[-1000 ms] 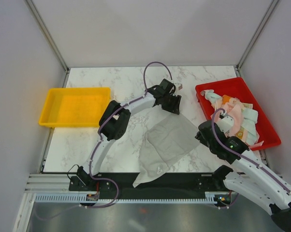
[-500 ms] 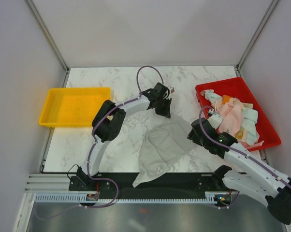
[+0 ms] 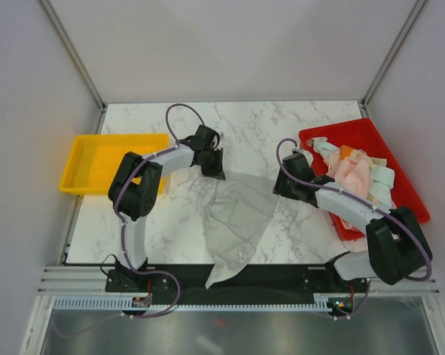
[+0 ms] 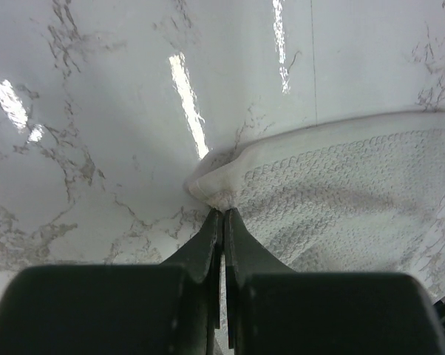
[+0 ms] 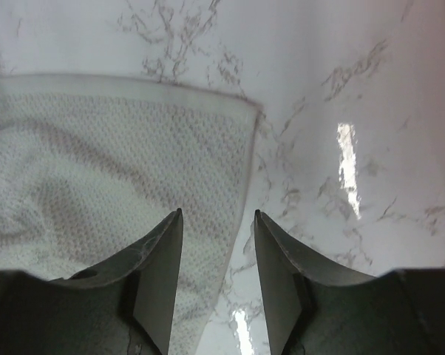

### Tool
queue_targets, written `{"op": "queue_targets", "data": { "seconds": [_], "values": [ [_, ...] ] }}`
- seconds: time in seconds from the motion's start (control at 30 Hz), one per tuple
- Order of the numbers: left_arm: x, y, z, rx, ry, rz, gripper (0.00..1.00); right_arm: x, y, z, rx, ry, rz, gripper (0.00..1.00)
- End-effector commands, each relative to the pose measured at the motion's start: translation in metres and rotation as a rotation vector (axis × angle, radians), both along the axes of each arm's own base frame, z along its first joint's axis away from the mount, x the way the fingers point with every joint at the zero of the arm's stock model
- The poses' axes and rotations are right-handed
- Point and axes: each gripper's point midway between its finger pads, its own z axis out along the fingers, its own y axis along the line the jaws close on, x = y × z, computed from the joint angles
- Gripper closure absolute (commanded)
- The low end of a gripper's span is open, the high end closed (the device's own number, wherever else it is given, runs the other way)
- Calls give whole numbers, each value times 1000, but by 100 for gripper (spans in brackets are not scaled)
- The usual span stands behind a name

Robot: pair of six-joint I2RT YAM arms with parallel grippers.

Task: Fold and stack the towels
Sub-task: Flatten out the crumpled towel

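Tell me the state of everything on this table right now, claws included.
Grey-white waffle-cloth towel, unfolded, lying rumpled on the marble table.
Left claw, shut on one towel corner.
Right claw, open over the towel's edge.
Red plastic tray, heaped with crumpled towels.
Yellow plastic tray, no towels in it.

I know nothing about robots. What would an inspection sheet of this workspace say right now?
Surface: white marble table, glossy, no spills seen.
Job's things: one grey-white towel spread in the middle, its near end past the table's front edge; other towels heaped unfolded in the red tray; the yellow tray holds nothing.
Clutter: nothing seen.
Grippers: left gripper shut on the grey-white towel's far corner; right gripper open above its opposite far corner.
Cables: a purple cable loops above each arm, clear of the towel.
Surroundings: plain pale walls on three sides.
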Motion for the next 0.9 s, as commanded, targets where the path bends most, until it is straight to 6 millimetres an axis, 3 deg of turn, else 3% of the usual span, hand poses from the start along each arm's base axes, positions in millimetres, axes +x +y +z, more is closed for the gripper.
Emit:
{"op": "queue_targets", "data": {
  "seconds": [0.0, 0.07, 0.2, 0.5, 0.57, 0.67, 0.87],
  "values": [
    [-6, 7, 6, 17, -2, 25, 98, 33, 10, 10, 33, -78, 115, 48],
    [-5, 8, 6, 16, -3, 26, 98, 45, 10, 11, 36, -79, 133, 47],
    [-4, 7, 5, 17, -2, 26, 98, 54, 7, -7, 5, -42, 132, 47],
    [-4, 7, 4, 17, 0, 26, 98, 52, -9, -28, -58, -32, 89, 47],
    [6, 19, 0, 78, -20, 122, 98, 52, -13, -29, -76, -36, 78, 45],
    [7, 18, 2, 73, -20, 123, 98, 51, -18, -34, -93, -27, 66, 43],
    [7, 16, 2, 65, -16, 123, 98, 46, -3, -50, -26, 11, 111, 43]
  ]
}}
